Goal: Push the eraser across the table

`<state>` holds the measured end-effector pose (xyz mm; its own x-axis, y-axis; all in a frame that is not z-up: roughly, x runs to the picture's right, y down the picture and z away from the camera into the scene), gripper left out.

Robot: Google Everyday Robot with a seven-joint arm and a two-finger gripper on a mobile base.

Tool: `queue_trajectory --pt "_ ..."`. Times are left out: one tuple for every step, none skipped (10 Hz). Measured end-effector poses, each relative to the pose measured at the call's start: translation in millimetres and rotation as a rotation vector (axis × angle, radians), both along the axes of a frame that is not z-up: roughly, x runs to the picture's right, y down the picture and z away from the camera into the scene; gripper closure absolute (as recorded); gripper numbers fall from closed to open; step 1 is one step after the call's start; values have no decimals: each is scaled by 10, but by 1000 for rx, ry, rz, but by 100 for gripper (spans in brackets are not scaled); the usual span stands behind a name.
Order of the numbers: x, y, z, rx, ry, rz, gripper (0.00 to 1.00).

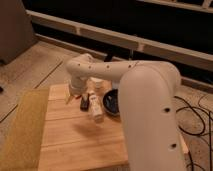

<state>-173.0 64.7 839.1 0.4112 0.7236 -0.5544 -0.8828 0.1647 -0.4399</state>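
Black eraser (84, 103) on table (75, 142); tool (77, 95) just beside it; grip state unclear

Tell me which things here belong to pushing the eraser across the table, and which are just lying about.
Part of the job:
- eraser
- table
- tool, low over the table's far end, close beside the eraser

Just lying about:
- cream block, next to the eraser
- dark bowl
- yellow-tan mat
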Motion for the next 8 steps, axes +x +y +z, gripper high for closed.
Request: queue_trajectory --pt "-3 23 134 -27 4 -11 35" --pt "-28 30 245 -46 5 -16 35" --pt "-50 71 365 -73 11 -29 35" --pt "-89 107 466 -94 18 -38 35" --pt "-107 125 558 -113 27 -43 35" --pt "-123 140 625 -130 33 -44 35" --pt "-143 160 660 -144 34 -45 35" --pt "-147 158 666 -147 34 -44 35"
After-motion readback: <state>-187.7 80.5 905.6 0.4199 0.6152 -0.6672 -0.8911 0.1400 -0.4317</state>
